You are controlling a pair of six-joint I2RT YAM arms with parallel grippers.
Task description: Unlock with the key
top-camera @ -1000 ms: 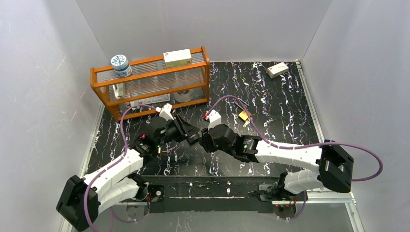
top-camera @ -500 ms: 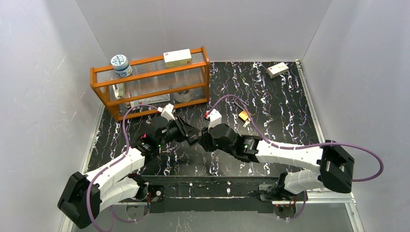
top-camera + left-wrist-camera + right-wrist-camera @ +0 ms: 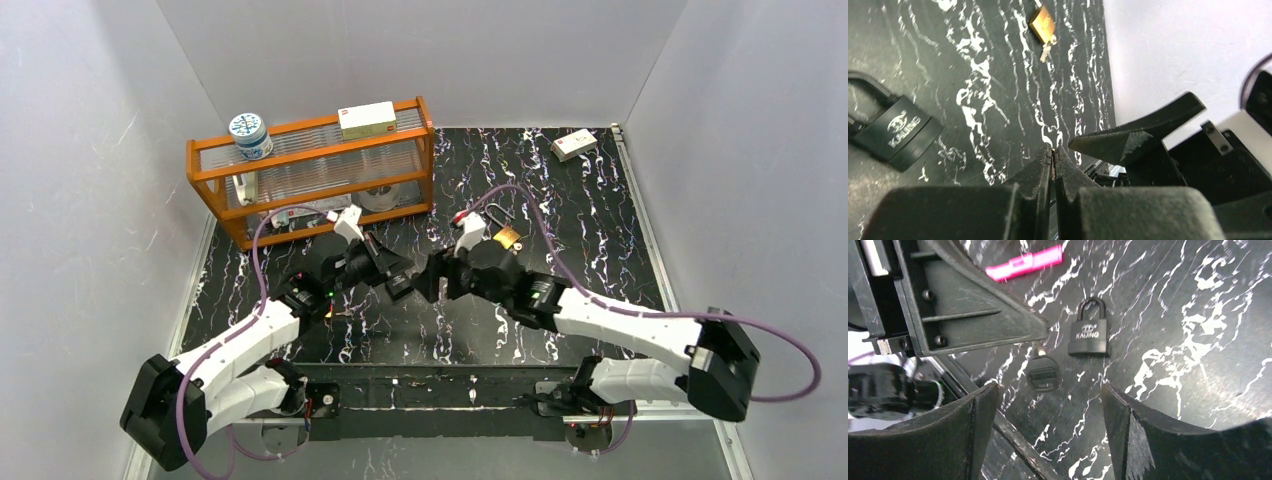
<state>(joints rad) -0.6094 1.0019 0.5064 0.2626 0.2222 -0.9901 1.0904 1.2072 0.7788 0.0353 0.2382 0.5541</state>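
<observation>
2 padlocks: black padlock [image 3: 1089, 335] left edge, brass padlock [image 3: 1042, 24] top edge.
L gripper [image 3: 1053, 156]: fingers pinched shut on key [image 3: 1043, 374].
R gripper [image 3: 1045, 405]: fingers wide, holding nothing.

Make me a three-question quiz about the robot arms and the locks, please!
1. Where is the black padlock?
A) flat on the table
B) dangling in the air
C) inside a cup

2. How many padlocks does the left wrist camera see?
A) one
B) two
C) five

3. How are the right gripper fingers?
A) squeezed tight together
B) wide apart
C) pinching a padlock

Answers:
1 A: it lies flat on the black marbled top.
2 B: the black one is near the camera and a brass padlock lies farther off.
3 B: the right wrist view shows a big gap with nothing gripped in it.
</observation>
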